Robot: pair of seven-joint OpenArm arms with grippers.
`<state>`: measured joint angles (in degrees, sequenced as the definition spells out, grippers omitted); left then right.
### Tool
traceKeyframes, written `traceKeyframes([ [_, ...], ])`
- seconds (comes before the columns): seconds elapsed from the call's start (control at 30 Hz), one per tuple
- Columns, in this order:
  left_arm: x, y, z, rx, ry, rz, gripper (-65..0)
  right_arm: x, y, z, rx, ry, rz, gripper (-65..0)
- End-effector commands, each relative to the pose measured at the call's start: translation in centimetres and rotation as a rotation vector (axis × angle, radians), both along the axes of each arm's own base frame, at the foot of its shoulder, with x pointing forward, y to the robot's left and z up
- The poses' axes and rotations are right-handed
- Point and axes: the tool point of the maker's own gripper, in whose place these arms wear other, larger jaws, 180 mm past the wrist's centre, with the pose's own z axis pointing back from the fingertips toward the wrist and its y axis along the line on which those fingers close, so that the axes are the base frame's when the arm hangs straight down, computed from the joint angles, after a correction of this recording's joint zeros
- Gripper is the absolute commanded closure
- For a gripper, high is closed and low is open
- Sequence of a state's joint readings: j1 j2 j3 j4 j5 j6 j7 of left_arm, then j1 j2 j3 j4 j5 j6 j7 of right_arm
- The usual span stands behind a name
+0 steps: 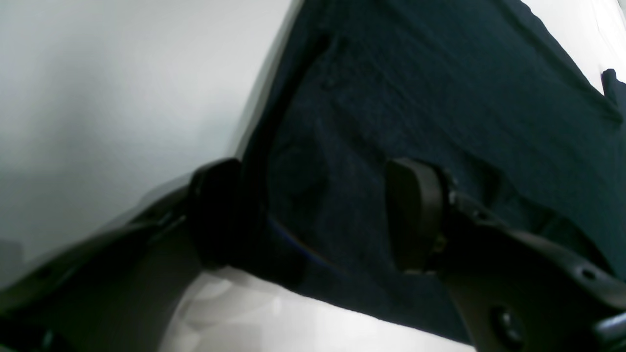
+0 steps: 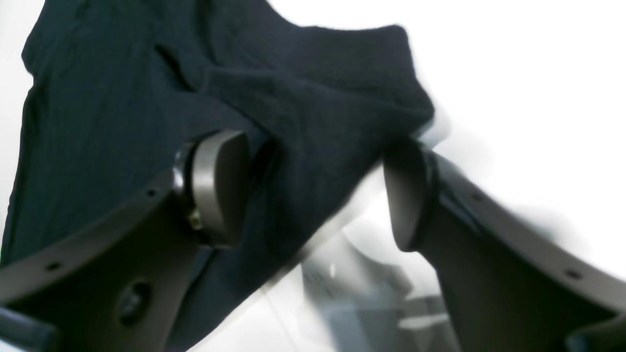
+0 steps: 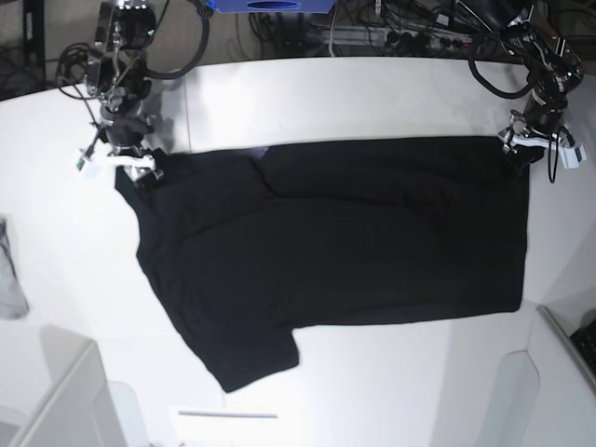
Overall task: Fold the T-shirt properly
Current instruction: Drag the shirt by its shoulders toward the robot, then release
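The black T-shirt (image 3: 335, 242) lies spread plain side up on the white table (image 3: 354, 102), with one sleeve (image 3: 251, 358) pointing to the front left. My left gripper (image 3: 526, 147) is at the shirt's far right corner. In the left wrist view the left gripper (image 1: 315, 215) is open, its jaws straddling the shirt's edge (image 1: 440, 98). My right gripper (image 3: 130, 163) is at the far left corner. In the right wrist view the right gripper (image 2: 313, 190) is open with a fold of the shirt (image 2: 313, 98) between its fingers (image 2: 220, 186).
A small grey cloth (image 3: 9, 270) lies at the table's left edge. White bins stand at the front left (image 3: 56, 400) and front right (image 3: 559, 372). Cables and equipment (image 3: 391, 28) lie behind the table's back edge.
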<state>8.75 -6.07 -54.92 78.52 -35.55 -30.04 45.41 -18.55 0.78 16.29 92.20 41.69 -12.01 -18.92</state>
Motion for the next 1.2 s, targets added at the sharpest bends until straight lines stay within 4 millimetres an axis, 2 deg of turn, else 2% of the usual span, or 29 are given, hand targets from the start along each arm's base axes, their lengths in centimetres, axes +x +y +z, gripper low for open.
traceKeyframes([
  [0.0, -1.1, -0.1, -1.1, 0.002, 0.08, -0.014, -43.8, -0.5, -0.1, -0.4, 0.009, 0.031, -0.006, -33.2],
  [0.1, -1.1, -0.1, -1.1, 0.002, 0.08, -0.014, -43.8, -0.4, 0.0, -0.4, 0.009, 0.031, -0.003, -25.4],
  [0.17, -1.1, 0.0, -1.0, 0.004, 0.08, -0.014, -42.1, -0.3, 0.2, -0.3, 0.012, 0.025, 0.004, -24.8],
  [0.23, -1.1, 0.0, -1.0, 0.005, 0.08, -0.015, -32.6, 0.2, 0.4, 0.0, 0.014, 0.003, 0.022, -24.3],
  [0.33, -1.1, 0.0, -1.0, 0.005, 0.079, -0.015, -10.9, 0.4, 0.5, 0.0, 0.014, -0.002, 0.03, -24.0],
  [0.4, -1.1, 0.0, -1.0, 0.005, 0.079, -0.015, 0.0, 0.3, 0.5, -0.2, 0.016, 0.003, 0.029, -20.7],
  [0.43, -1.1, 0.0, -1.0, 0.005, 0.081, -0.015, 0.0, 0.4, 0.5, -0.2, 0.016, 0.001, 0.03, -16.2],
  [0.5, -1.1, 0.0, -1.0, 0.006, 0.083, -0.018, 0.0, 0.5, 0.5, -0.2, 0.017, 0.002, 0.03, -2.6],
  [0.53, -1.2, 0.1, -1.0, 0.007, 0.087, -0.019, 0.0, 0.5, 0.5, -0.2, 0.017, 0.002, 0.03, 0.0],
  [0.8, -2.5, 0.9, -0.9, 0.052, 0.13, -0.052, 0.0, -0.3, 0.5, -0.5, 0.017, 0.017, 0.032, 0.0],
  [0.87, -2.9, 0.6, -1.0, 0.069, 0.157, -0.091, 0.0, -0.2, 0.5, 0.2, 0.008, 0.0, 0.036, 0.0],
  [1.03, -3.9, 0.4, -1.0, 0.086, 0.179, -0.114, 0.0, -1.5, 0.4, 1.7, -0.014, -0.017, 0.045, 0.0],
  [1.17, -4.4, 0.5, 0.1, 0.133, 0.181, -0.136, 0.0, -2.6, 0.5, 2.1, -0.024, -0.014, 0.051, 0.0],
])
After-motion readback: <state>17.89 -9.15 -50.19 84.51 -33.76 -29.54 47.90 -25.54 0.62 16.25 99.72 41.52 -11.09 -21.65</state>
